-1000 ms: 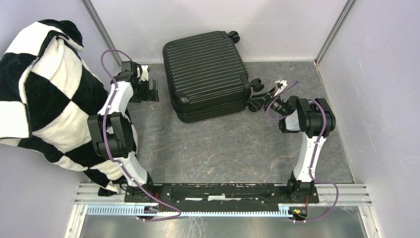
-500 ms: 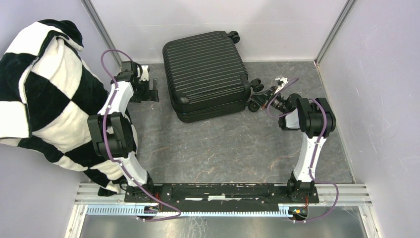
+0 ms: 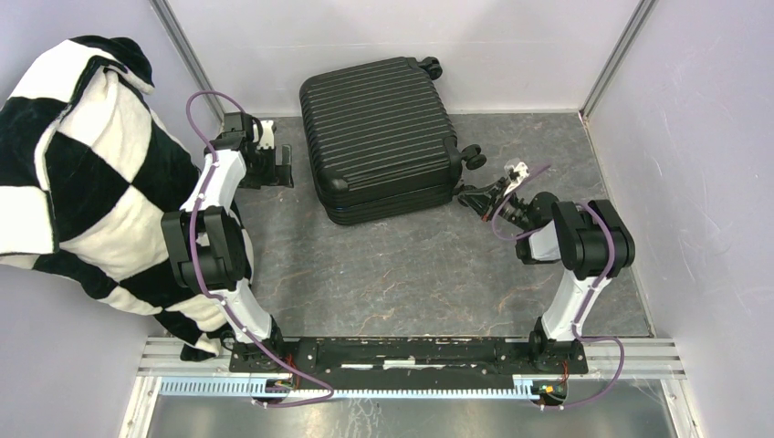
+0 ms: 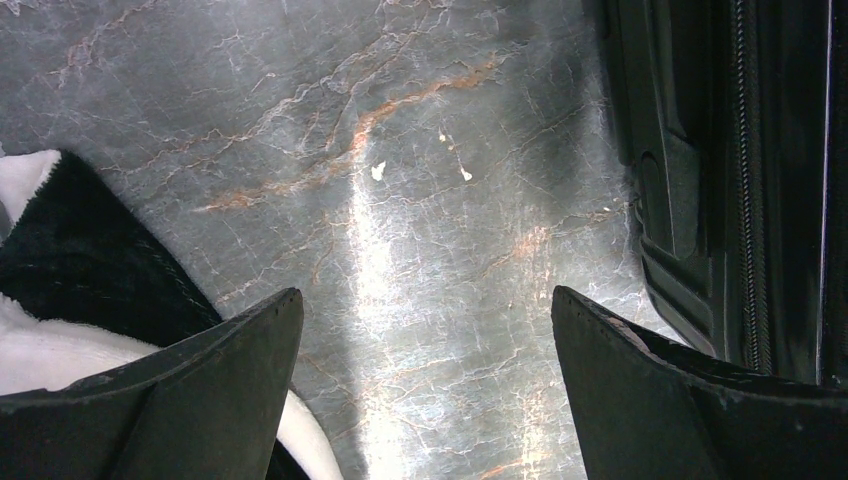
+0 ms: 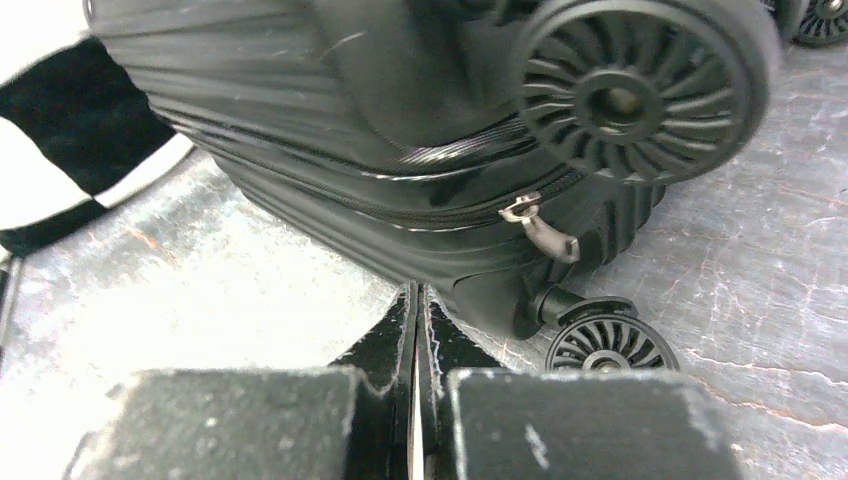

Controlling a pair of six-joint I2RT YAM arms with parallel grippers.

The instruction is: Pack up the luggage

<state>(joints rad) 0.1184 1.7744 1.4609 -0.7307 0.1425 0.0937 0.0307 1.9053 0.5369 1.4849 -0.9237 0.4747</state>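
The luggage (image 3: pixel 379 137) is a black ribbed hard-shell suitcase lying closed and flat at the back middle of the floor. My right gripper (image 3: pixel 469 194) sits low beside its near right corner, shut with nothing between the fingers. In the right wrist view the shut tips (image 5: pixel 415 292) point at the luggage (image 5: pixel 300 90), just below its zipper line; a metal zipper pull (image 5: pixel 537 226) hangs to the right of the tips. My left gripper (image 3: pixel 277 168) stands open left of the case, with bare floor between its jaws (image 4: pixel 425 310). The luggage's side (image 4: pixel 740 180) fills that view's right edge.
A black-and-white checkered blanket (image 3: pixel 82 173) is heaped against the left wall, its edge (image 4: pixel 60 280) beside my left finger. Caster wheels (image 5: pixel 640 85) (image 5: pixel 610 345) stick out at the case's right end. Walls close in the back and both sides.
The right gripper has closed from part open to shut on nothing, and its arm has risen and drawn back a little from the wheels. The left arm has not moved.
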